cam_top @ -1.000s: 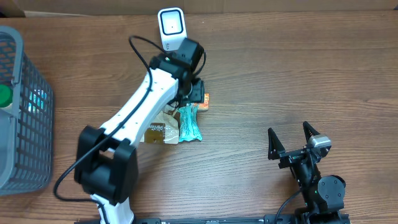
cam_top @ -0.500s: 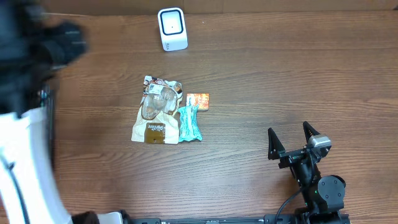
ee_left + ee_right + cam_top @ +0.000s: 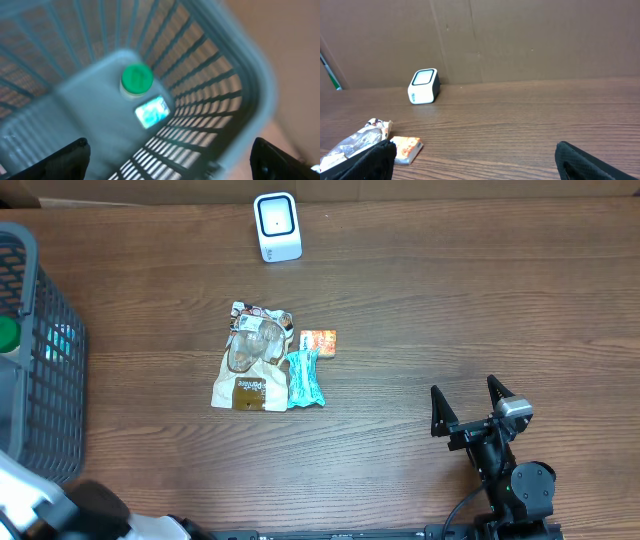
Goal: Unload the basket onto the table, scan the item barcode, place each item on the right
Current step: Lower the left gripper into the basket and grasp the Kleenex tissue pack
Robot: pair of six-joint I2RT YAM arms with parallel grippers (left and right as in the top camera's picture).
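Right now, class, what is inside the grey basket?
The basket holds a pale bottle with a green cap and a blurred bluish label or packet. Anything beneath the bottle is covered.

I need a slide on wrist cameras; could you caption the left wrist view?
Open, empty left gripper looking down into a grey mesh basket that holds a green-capped container.

A white scanner [image 3: 277,225] stands at the far edge of the wooden table [image 3: 450,290]. Mid-table lies a crumpled snack bag [image 3: 250,360], with a teal wrapper [image 3: 305,378] touching its right side and a small orange box [image 3: 318,340] just beyond the wrapper. A grey basket [image 3: 45,390] at the left holds something with a green cap [image 3: 8,333]. At the near right, the right gripper [image 3: 464,388] sits with its jaws spread.
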